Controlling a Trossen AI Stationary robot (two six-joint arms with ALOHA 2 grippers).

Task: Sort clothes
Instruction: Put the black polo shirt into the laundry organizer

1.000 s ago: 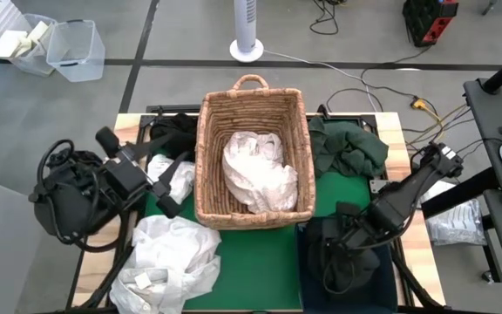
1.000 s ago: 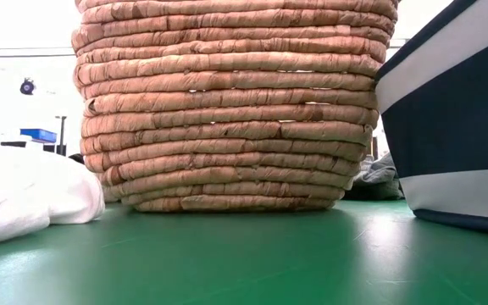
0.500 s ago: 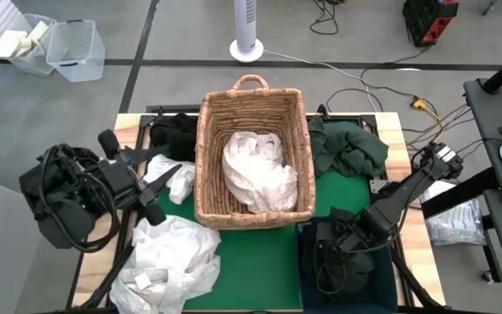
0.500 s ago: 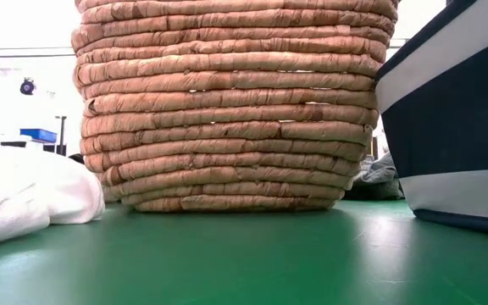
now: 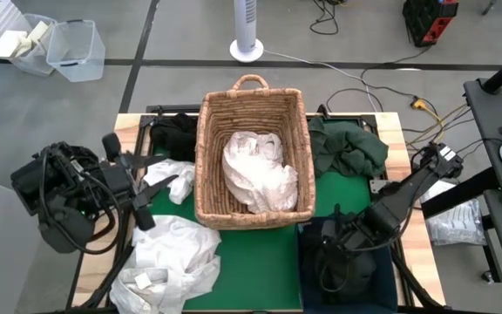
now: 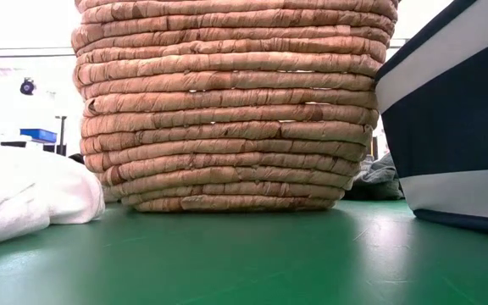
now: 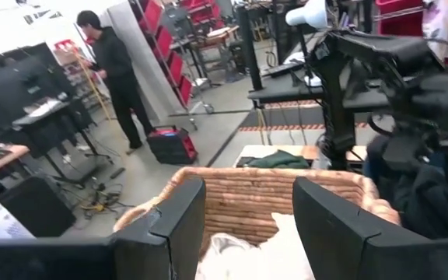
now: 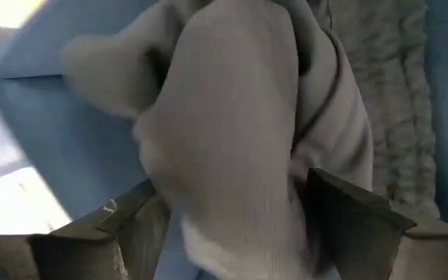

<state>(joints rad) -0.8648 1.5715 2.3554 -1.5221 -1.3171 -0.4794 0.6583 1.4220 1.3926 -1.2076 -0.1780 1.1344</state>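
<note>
The tan wicker basket (image 5: 206,157) stands mid-table with a white garment (image 5: 258,170) in it. A small white garment (image 5: 172,180) lies on the table against the basket's left wall. A white heap (image 5: 168,257) lies at the near left. My left gripper (image 5: 149,187) stands open left of the basket, level and pointing at it (image 7: 247,194). My right gripper (image 5: 334,242) is open, reaching down into the dark blue bin (image 5: 307,270) over a dark garment (image 5: 351,266) that lies in the bin. That garment bunches up between its fingers (image 8: 239,132). My right gripper comes at the dark garment from above, slanting down into the bin, and a bunched fold (image 8: 232,155) stands between its spread fingers. Whether the fingers touch the cloth I cannot tell. The garment rests in the bin.
A dark green garment (image 5: 349,148) lies right of the basket and a black one (image 5: 174,131) at its far left. In the low view the basket (image 6: 227,110) fills the middle, with white cloth (image 6: 24,199) at the left and the bin wall (image 6: 456,127) at the right.
My left arm has sunk slightly and turned, and the small white garment stays beside the basket. My right gripper has opened in the bin.
</note>
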